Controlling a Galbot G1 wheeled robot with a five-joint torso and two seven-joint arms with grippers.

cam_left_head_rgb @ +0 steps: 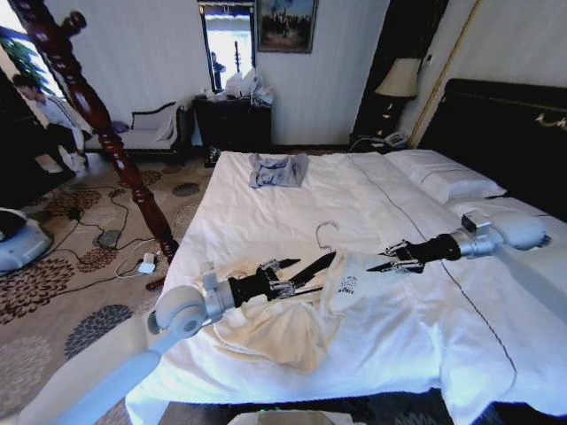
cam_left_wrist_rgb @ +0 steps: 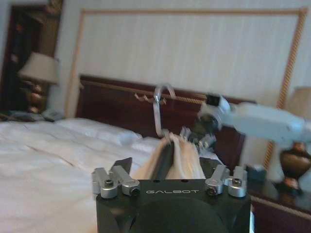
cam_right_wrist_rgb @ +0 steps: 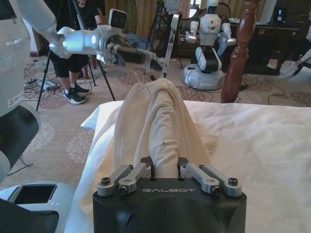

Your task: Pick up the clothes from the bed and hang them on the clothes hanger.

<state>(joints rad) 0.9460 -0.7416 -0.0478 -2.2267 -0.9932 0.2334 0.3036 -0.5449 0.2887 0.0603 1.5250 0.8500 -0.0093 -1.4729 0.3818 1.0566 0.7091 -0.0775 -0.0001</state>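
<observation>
1. Clothes [cam_left_head_rgb: 283, 323], a cream long-sleeved garment, are lying partly bunched on the white bed [cam_left_head_rgb: 416, 354] near its foot edge, with one end being lifted between the two arms at about 6 o'clock from the blue-grey garment [cam_left_head_rgb: 277, 170]
2. Left gripper [cam_left_head_rgb: 285, 276] is opening around one arm of the black clothes hanger [cam_left_head_rgb: 312, 267], its silver hook [cam_left_head_rgb: 326, 235] pointing to 12 o'clock; in the left wrist view cream fabric is sitting alongside the hanger bar between the jaws
3. Right gripper [cam_left_head_rgb: 386, 259] is pinching a fold of the garment, fingers closed on cloth in the right wrist view
4. Risk, as I judge it: thin fabric is likely slipping off the hanger's shoulder if the right arm is pulling while the left is letting go, and the trailing sleeve is dragging on the sheet
5. Hanger may be coming free of the jaws, since the grip is opening
6. Containers: none are taking part in this work
</observation>
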